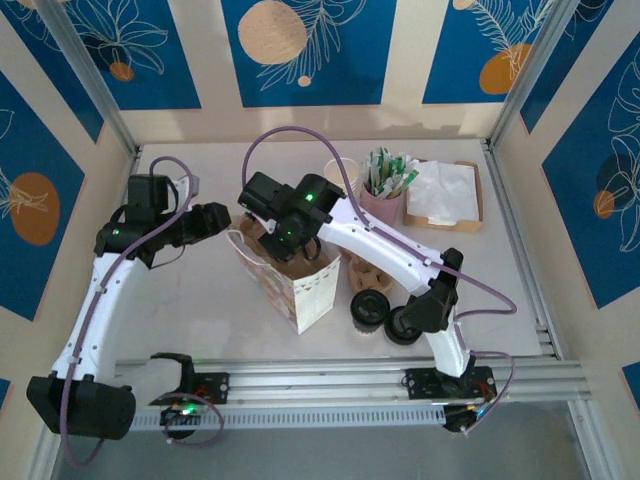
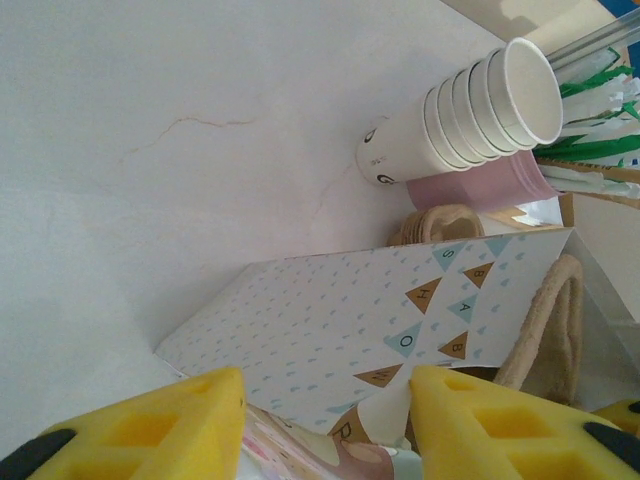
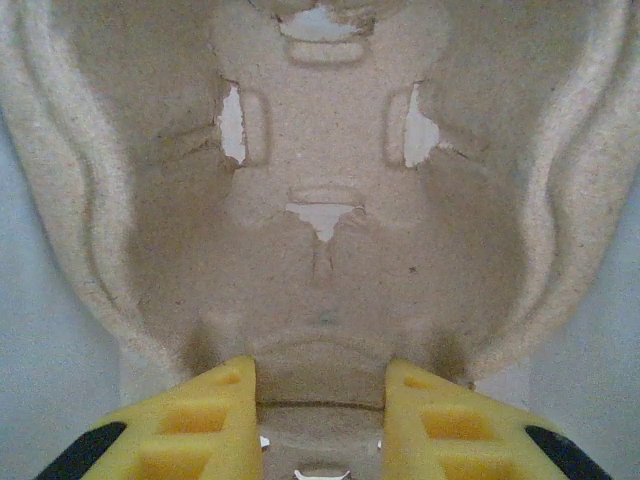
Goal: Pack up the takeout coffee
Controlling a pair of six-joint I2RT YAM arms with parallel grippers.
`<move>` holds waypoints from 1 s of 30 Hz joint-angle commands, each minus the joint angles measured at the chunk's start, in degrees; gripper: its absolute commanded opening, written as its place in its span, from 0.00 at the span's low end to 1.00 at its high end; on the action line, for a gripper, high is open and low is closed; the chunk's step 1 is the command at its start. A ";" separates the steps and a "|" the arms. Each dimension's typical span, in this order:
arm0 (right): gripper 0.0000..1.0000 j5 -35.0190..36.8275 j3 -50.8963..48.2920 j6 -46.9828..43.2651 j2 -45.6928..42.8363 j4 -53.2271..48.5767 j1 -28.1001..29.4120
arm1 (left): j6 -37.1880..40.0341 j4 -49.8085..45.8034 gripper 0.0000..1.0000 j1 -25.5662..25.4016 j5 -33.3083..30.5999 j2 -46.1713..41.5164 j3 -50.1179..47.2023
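One relation matters here: the takeout coffee [image 1: 370,308] stands upright on the table just right of the paper bag [image 1: 300,292]. Lid up, long axis vertical, so it needs a side-on grab or a top-down one on the lid rim. From the right gripper [image 1: 268,238] it lies back toward that arm's own base, beside the forearm and next to the elbow. A black lid piece [image 1: 402,326] sits just beside it, partly under the elbow. I take the left one of the pair for the cup, but from above that's a judgement.

Right gripper is down in the bag mouth, apparently clenched on the pulp carrier [image 3: 320,250]: in the wrist view, pulp fills the gap between the fingers. Left gripper [image 1: 222,222] is at the bag's left edge, jaws part-way apart with the bag's top corner between them. I can't tell if it's pinching the paper or just beside it.

Right arm is nearer. Left is across the bag, well apart from the cup. My read: right lets go of the carrier, then lifts and comes back toward its base to reach the cup. Risk: the elbow clips the cup or the lid piece.
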 commanded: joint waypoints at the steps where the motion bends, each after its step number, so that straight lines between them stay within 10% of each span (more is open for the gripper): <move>1: 0.29 -0.06 -0.73 1.17 -1.25 -2.02 0.34 | -0.92 -2.60 0.47 -0.97 -3.49 0.49 -0.81; 30: 0.28 2.39 -0.20 7.70 -0.71 -5.20 0.38 | -9.69 5.49 0.47 -6.37 -9.27 -5.23 -4.89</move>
